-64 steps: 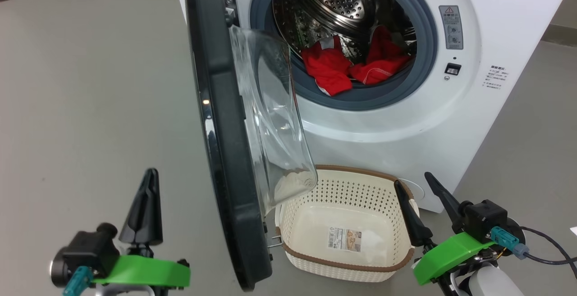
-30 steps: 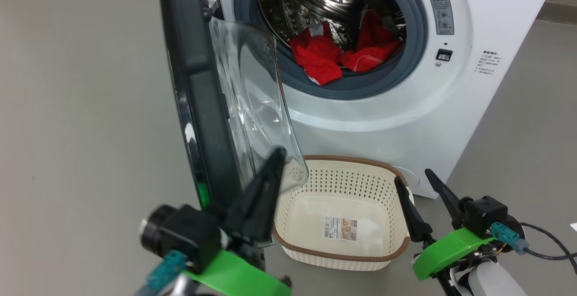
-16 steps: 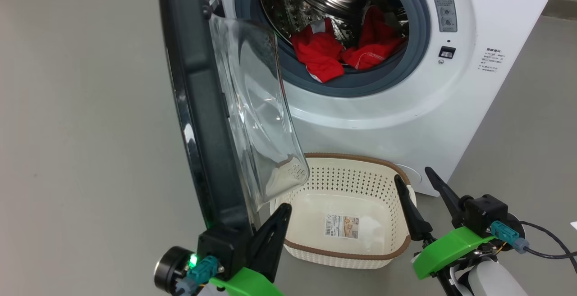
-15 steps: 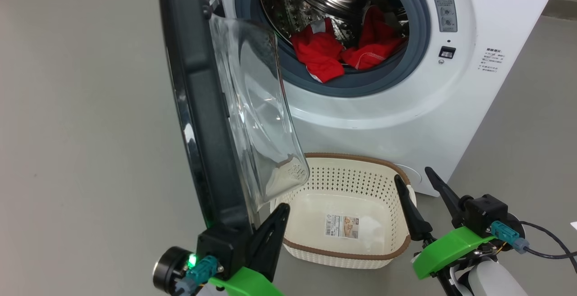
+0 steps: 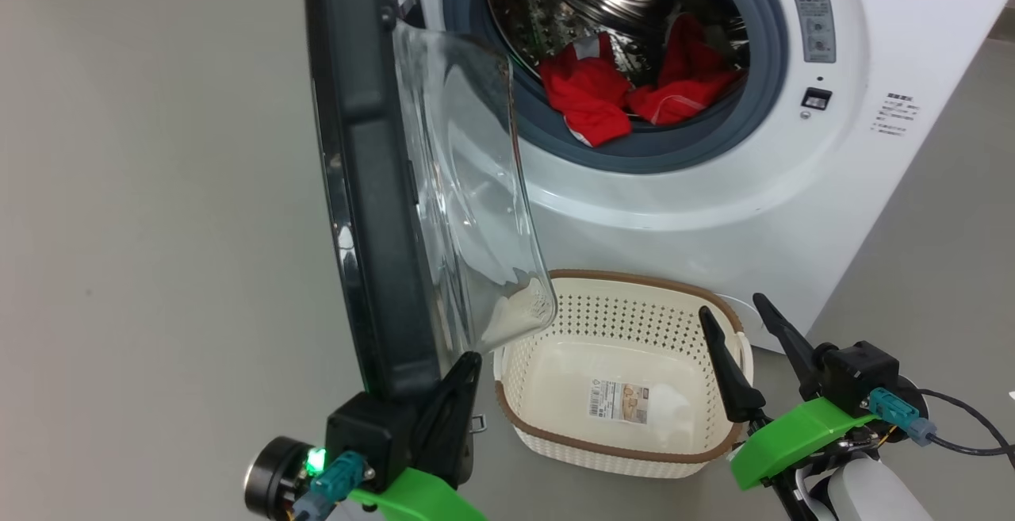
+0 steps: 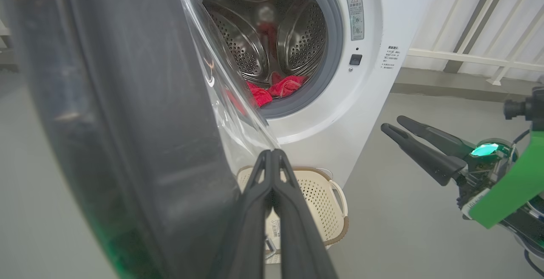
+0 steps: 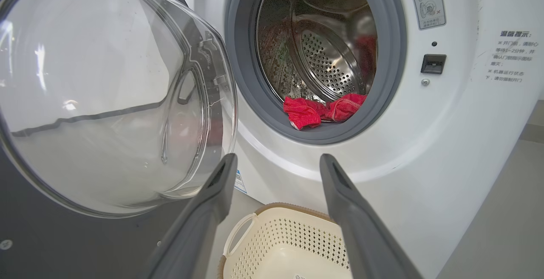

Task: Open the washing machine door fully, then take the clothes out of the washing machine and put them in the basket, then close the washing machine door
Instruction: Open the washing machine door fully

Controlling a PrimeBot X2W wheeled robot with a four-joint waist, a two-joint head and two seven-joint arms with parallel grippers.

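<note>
Washing machine door: top cut off at the edge. Basket: left corner behind door glass. Sticker print: illegible.

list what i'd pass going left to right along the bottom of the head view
left hand → basket → right hand
</note>
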